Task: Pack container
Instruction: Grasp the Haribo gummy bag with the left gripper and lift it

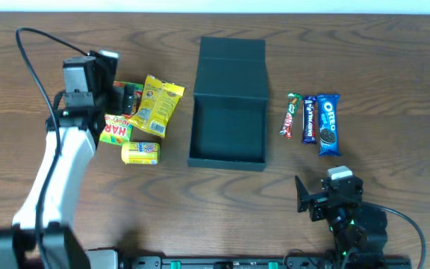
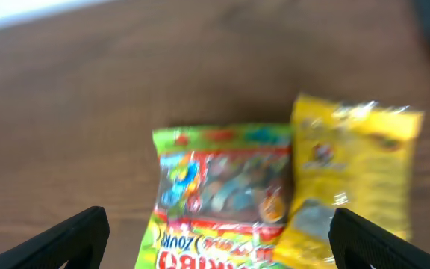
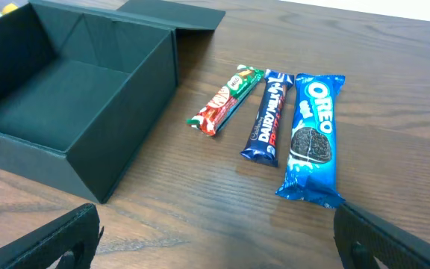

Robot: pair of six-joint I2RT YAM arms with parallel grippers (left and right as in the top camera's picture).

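The dark teal container [image 1: 228, 131] stands open and empty mid-table, its lid [image 1: 232, 69] folded back; it also shows in the right wrist view [image 3: 66, 112]. My left gripper [image 1: 122, 99] is open, hovering over a green-red Haribo packet [image 2: 219, 198] next to a yellow packet [image 2: 349, 172]. In the overhead view the Haribo packet [image 1: 115, 128], the yellow packet [image 1: 155, 104] and a small yellow pack [image 1: 140, 152] lie left of the container. My right gripper [image 1: 312, 198] is open and empty at the near edge, short of an Oreo pack [image 3: 313, 138].
Right of the container lie a red-green KitKat bar [image 3: 226, 99], a blue Dairy Milk bar [image 3: 269, 116] and the Oreo pack [image 1: 328, 124]. A black cable [image 1: 32, 52] loops over the table's left part. The table's far edge runs along the top.
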